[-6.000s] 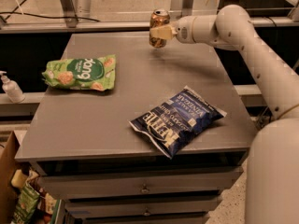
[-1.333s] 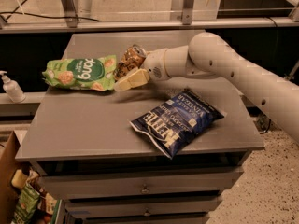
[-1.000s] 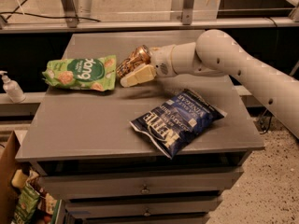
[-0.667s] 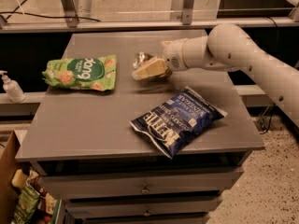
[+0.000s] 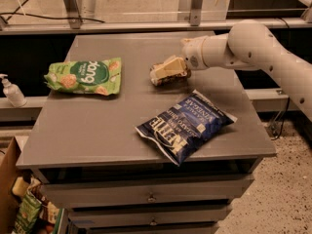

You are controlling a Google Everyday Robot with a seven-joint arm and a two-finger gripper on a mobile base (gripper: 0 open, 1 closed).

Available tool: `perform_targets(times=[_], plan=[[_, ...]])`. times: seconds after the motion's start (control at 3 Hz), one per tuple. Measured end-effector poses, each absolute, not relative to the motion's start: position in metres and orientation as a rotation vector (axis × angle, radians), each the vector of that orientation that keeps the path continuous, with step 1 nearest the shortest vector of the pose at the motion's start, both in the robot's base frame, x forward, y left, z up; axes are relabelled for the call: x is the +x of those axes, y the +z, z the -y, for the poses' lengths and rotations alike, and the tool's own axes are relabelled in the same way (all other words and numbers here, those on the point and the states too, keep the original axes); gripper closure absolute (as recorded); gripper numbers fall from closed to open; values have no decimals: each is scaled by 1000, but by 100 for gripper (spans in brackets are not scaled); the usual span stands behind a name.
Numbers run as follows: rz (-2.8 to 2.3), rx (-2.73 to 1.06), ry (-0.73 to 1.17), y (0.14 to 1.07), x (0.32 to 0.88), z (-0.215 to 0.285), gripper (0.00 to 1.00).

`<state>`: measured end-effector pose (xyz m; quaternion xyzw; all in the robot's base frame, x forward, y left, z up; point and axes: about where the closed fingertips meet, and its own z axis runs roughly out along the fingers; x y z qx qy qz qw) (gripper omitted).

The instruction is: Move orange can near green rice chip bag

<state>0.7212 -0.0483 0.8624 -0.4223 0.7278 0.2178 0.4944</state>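
Observation:
The green rice chip bag [image 5: 85,76] lies flat at the left of the grey table [image 5: 97,130]. My gripper [image 5: 165,71] is over the middle of the table, right of the bag and apart from it. Its cream fingers [image 5: 165,66] are open around the orange can [image 5: 174,76], which is tilted on its side, low over or on the tabletop. Only brown patches of the can show beneath the fingers. The white arm reaches in from the right.
A dark blue Kettle chip bag [image 5: 185,125] lies at the front right of the table, just below the gripper. A white pump bottle [image 5: 11,92] stands on a ledge off the left edge. Drawers sit under the tabletop. A metal frame runs along the back.
Six seconds ago the gripper held the can high at the back right. It then came down beside the green bag, and over the last second moved right, away from the bag, with the can.

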Motion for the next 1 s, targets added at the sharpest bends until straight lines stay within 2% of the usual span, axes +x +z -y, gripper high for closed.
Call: perform_targets(times=[1.0], plan=[[-1808, -954, 555, 868, 698, 95, 0]])
